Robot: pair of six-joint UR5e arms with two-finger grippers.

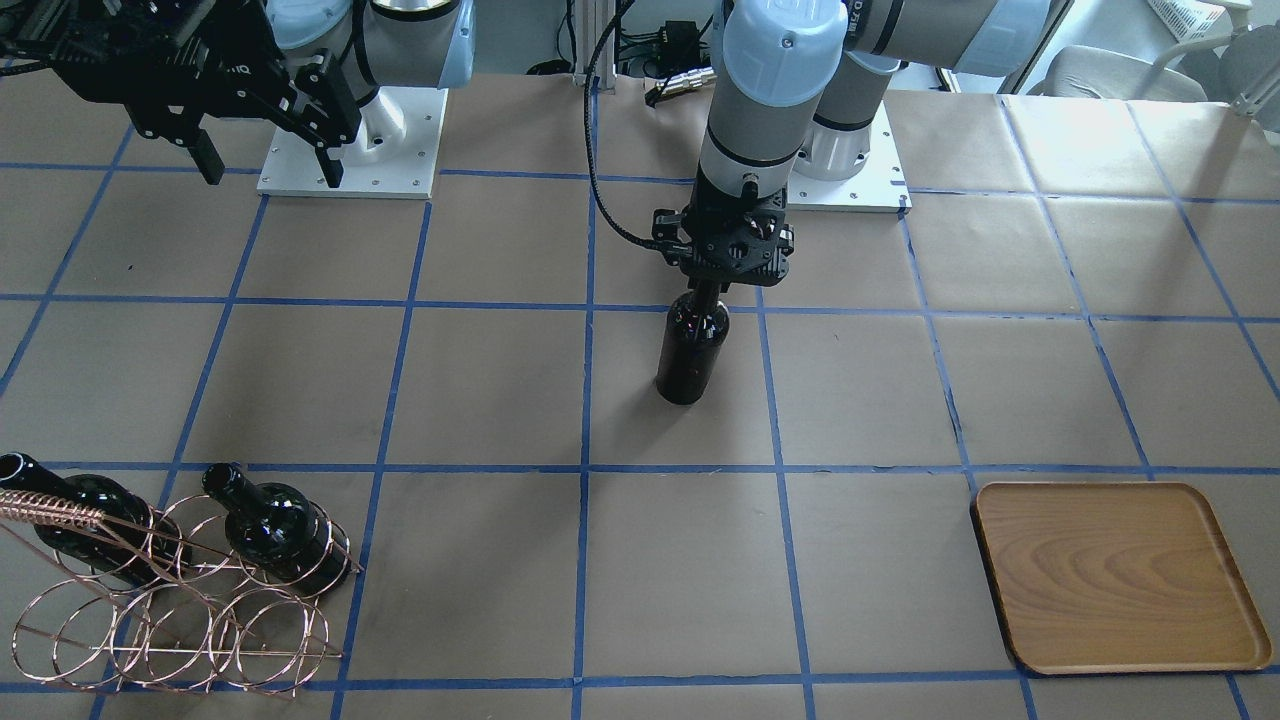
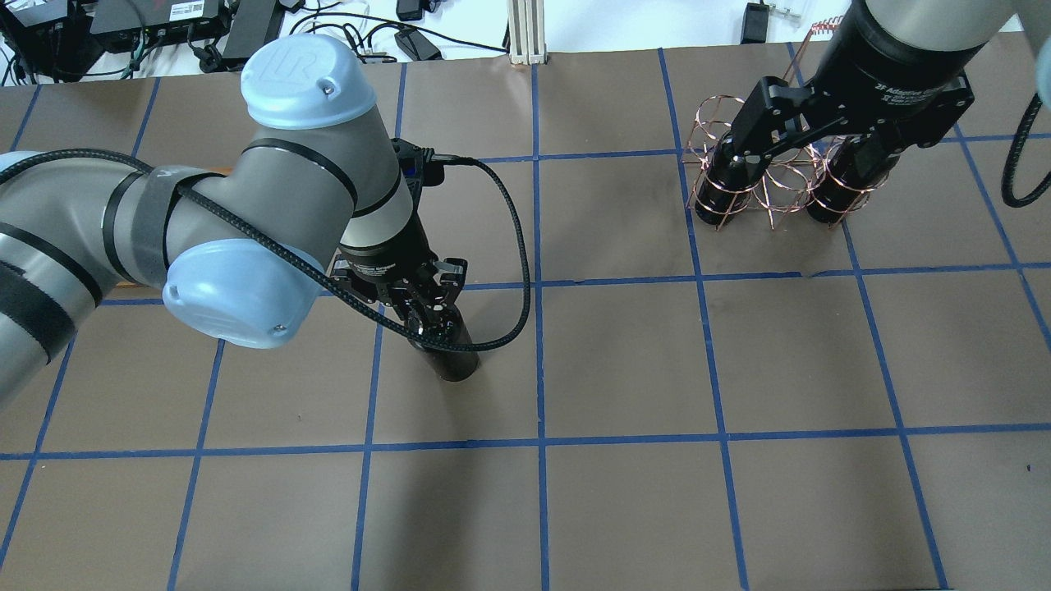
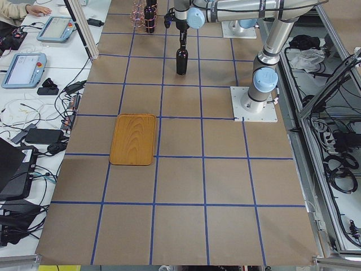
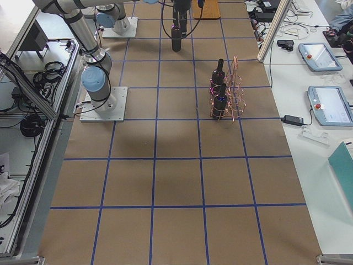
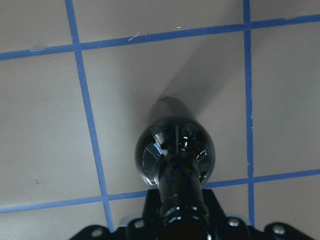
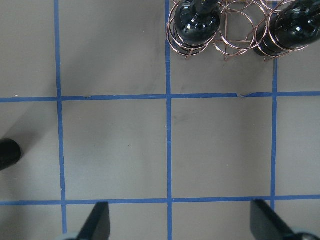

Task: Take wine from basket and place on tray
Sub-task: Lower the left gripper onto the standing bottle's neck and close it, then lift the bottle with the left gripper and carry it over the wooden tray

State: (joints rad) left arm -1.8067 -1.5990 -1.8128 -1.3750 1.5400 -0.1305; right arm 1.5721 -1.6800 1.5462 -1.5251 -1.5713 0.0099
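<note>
Grip: left gripper (image 1: 707, 290) is pinched on the neck of the wine (image 1: 690, 352), coming in from straight above. Bottle is upright.
Wine: mid-table, in front of the left arm's base and just beside a blue tape (image 1: 585, 400) crossing. Can't tell whether its base sits on the table (image 1: 480, 390) or hangs just off it.
Right gripper (image 1: 268, 172): fingers spread wide with nothing between them. It hangs high, on the robot's side of the basket.
Basket (image 1: 190, 600): on the operators' edge of the table, at the robot's right. Two other bottles (image 1: 282, 530) (image 1: 88, 520) stand in its rings, and the other rings show no bottle.
Tray (image 1: 1115, 575): on the operators' edge at the robot's left, well apart from the wine. No bottle on it.
Done: one bottle is out of the basket and in the left grip.
Left to do: carry it over to the tray, lower it inside the rim, then let go.
Progress: about halfway by my read. Extraction is finished and placement hasn't started.
Watch: it's a neck-only grip on glossy glass, so the bottle could swing or slip in transit. The low tray rim could catch its base on the way in.
</note>
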